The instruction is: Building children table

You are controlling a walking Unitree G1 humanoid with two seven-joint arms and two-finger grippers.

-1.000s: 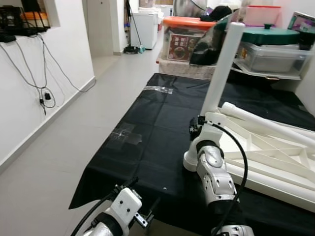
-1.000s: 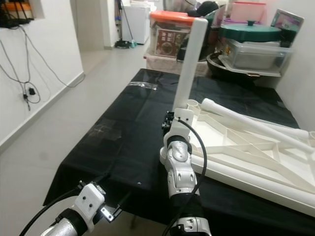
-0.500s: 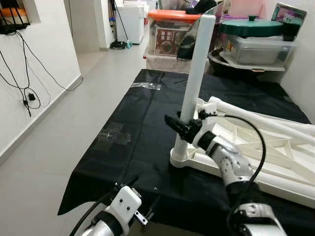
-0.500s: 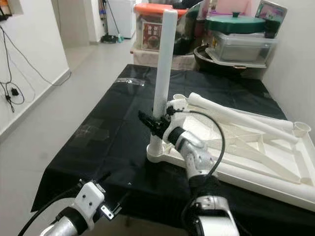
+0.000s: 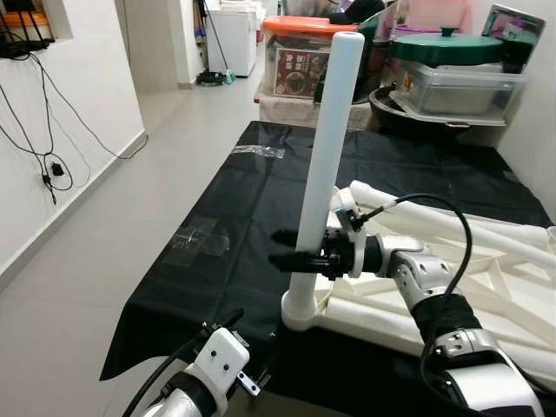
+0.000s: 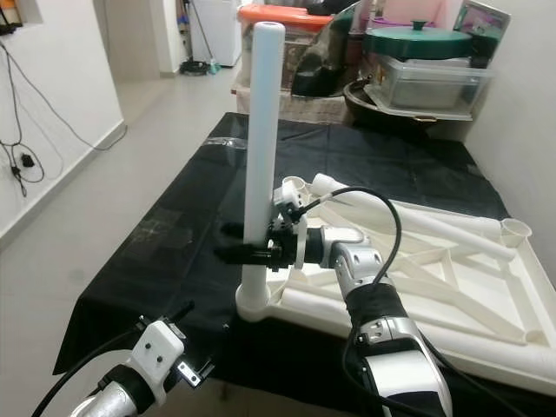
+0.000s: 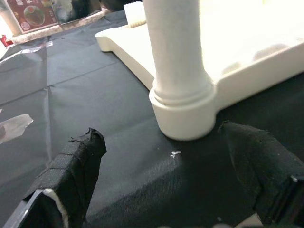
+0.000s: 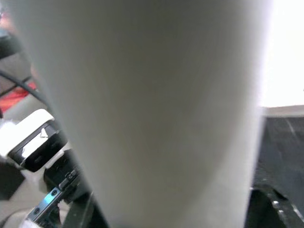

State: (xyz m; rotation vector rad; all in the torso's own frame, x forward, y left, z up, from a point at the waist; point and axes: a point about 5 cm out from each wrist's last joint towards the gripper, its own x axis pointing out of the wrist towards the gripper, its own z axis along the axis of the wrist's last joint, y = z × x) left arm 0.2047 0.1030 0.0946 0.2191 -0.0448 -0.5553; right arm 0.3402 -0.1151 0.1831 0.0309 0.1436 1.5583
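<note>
While my right gripper [image 5: 291, 249] had its two black fingers set either side of the white table leg [image 5: 324, 156], low on the shaft, I could not tell whether they were actually pinching it or just bracketing it. That leg stood upright in the corner socket [image 7: 184, 112] of the upturned white tabletop [image 6: 452, 287], which lay on the black cloth [image 5: 234, 226] with another leg [image 6: 408, 221] resting across it. My left gripper [image 7: 166, 190] hung low by the cloth's near edge, fingers spread wide and holding nothing, looking at the socket.

I judged the leg to be light, stiff, hollow plastic, smooth enough to slip under a twist. Gripping low near the socket seemed best, since a high hold would lever the whole light tabletop around on the cloth.
</note>
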